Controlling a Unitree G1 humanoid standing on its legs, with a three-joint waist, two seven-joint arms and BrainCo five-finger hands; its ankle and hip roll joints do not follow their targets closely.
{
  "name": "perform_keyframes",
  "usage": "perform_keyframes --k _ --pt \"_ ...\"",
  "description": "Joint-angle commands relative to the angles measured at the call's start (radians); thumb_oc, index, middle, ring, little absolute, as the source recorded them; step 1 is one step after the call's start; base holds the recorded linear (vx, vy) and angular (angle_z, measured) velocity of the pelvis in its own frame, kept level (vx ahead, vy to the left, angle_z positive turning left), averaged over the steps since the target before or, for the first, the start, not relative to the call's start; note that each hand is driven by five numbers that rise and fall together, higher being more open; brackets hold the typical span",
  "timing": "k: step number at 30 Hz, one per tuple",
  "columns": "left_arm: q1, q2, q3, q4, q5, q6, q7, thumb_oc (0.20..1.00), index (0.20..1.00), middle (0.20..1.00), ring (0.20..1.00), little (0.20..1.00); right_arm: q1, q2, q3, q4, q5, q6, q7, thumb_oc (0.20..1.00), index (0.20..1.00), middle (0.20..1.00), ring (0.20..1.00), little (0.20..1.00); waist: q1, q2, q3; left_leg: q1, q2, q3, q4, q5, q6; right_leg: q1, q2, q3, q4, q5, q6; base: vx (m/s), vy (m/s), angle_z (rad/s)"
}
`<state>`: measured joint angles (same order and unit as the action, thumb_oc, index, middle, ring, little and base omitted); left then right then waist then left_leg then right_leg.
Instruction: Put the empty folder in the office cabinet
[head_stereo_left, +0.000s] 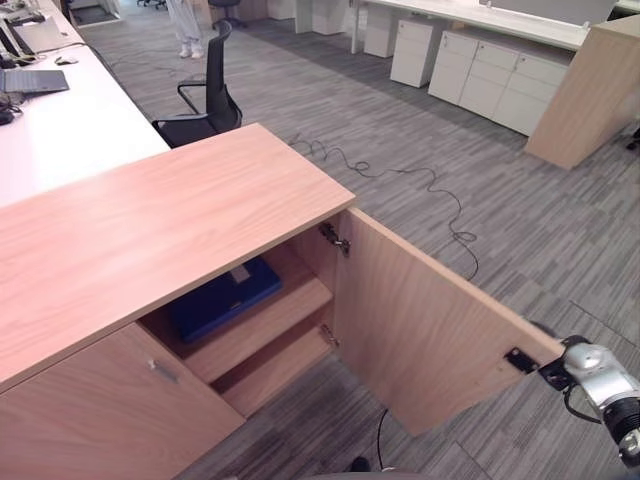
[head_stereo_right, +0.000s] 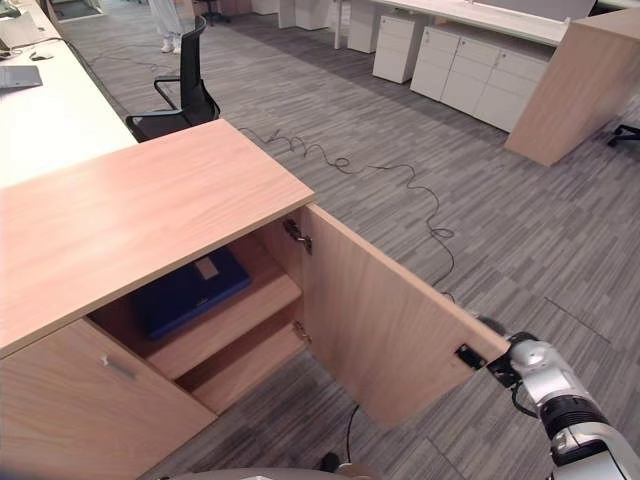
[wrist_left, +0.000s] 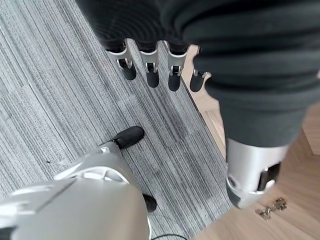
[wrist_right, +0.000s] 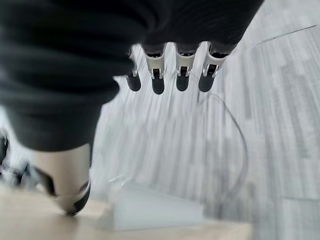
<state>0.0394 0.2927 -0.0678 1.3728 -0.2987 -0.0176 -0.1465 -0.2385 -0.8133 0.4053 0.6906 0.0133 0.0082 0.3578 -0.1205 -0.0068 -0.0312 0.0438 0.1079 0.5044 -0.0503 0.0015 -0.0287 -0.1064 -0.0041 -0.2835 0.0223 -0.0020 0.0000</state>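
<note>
While the cabinet door (head_stereo_left: 430, 320) stands swung wide toward me in the left eye view, I see the blue folder (head_stereo_left: 225, 297) lying flat on the upper shelf (head_stereo_left: 262, 335) inside the office cabinet (head_stereo_left: 150, 230), with my right hand (head_stereo_left: 598, 378) at the door's near right corner, beside its handle.

From the right eye view, I can tell that hand grips nothing and merely presses against the door edge. My worry is a swing that slips off the edge and leaves the door ajar.

Through the left wrist view, my left hand (wrist_left: 150, 67) hangs relaxed over the carpet (wrist_left: 60, 90), fingers straight, holding nothing.

Through the right wrist view, the right hand's fingers (wrist_right: 157, 75) extend straight, clasping nothing, with the door edge just below the thumb; a hard push could slam the hinges (head_stereo_left: 335, 238).
</note>
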Motion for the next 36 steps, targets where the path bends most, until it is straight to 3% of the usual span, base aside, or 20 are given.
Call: perform_keyframes --k 1,7,12,20,28,32,36 --pt "-0.037 -0.014 0.013 0.021 0.0 -0.002 -0.002 1.0 1.0 1.0 1.0 1.0 -0.068 0.273 0.159 -0.2 0.068 -0.081 0.146 1.0 1.0 1.0 1.0 1.0 0.056 -0.045 -0.005 -0.048 -0.072 -0.064 0.021 -0.046 0.015 0.058 -0.113 -0.099 -0.031 -0.014 0.112 -0.02 0.003 -0.05" --pt "-0.009 -0.019 0.026 0.032 0.023 -0.008 -0.005 1.0 1.0 1.0 1.0 1.0 -0.091 0.36 0.27 -0.366 0.243 -0.053 0.224 1.0 1.0 1.0 1.0 1.0 0.074 -0.05 0.0 -0.057 -0.067 -0.054 0.017 -0.04 0.013 0.047 -0.114 -0.101 -0.042 -0.001 0.117 0.0 0.003 -0.03" --pt "0.017 -0.015 0.042 0.062 0.036 -0.011 0.012 1.0 1.0 1.0 1.0 1.0 -0.145 0.484 0.331 -0.388 0.355 -0.055 0.203 1.0 1.0 1.0 1.0 1.0 0.116 -0.063 0.006 -0.077 -0.059 -0.062 0.011 -0.022 0.003 0.042 -0.112 -0.121 -0.054 0.006 0.114 -0.01 -0.035 0.01" --pt "0.045 -0.026 0.036 0.064 0.062 -0.003 0.0 1.0 1.0 1.0 1.0 1.0 -0.101 0.497 0.339 -0.366 0.353 -0.03 0.207 1.0 1.0 1.0 1.0 1.0 0.133 -0.07 0.016 -0.099 -0.049 -0.109 0.007 -0.005 -0.009 0.05 -0.102 -0.152 -0.062 -0.006 0.101 -0.01 -0.052 0.29" --pt "0.06 -0.024 0.015 0.042 0.076 -0.005 -0.011 1.0 1.0 1.0 1.0 1.0 0.005 0.462 0.285 -0.214 0.243 -0.014 0.197 1.0 1.0 1.0 1.0 1.0 0.144 -0.069 0.022 -0.119 -0.039 -0.164 0.012 0.01 -0.022 0.061 -0.089 -0.178 -0.07 -0.025 0.087 -0.01 -0.068 0.26" --pt "0.061 -0.014 0.012 0.002 0.022 -0.008 -0.007 1.0 1.0 1.0 1.0 1.0 0.047 0.484 0.212 0.049 0.061 -0.019 0.127 1.0 1.0 1.0 1.0 1.0 0.161 -0.064 0.022 -0.124 -0.031 -0.195 0.032 0.007 -0.027 0.083 -0.079 -0.194 -0.079 -0.042 0.076 0.01 -0.115 0.27" --pt "0.061 -0.015 0.011 0.01 -0.012 0.0 -0.018 1.0 1.0 1.0 1.0 1.0 0.077 0.533 0.155 0.237 0.049 -0.006 0.098 1.0 1.0 1.0 1.0 1.0 0.171 -0.062 0.026 -0.129 -0.021 -0.204 0.066 -0.003 -0.032 0.096 -0.069 -0.196 -0.086 -0.05 0.067 0.01 -0.118 0.26"
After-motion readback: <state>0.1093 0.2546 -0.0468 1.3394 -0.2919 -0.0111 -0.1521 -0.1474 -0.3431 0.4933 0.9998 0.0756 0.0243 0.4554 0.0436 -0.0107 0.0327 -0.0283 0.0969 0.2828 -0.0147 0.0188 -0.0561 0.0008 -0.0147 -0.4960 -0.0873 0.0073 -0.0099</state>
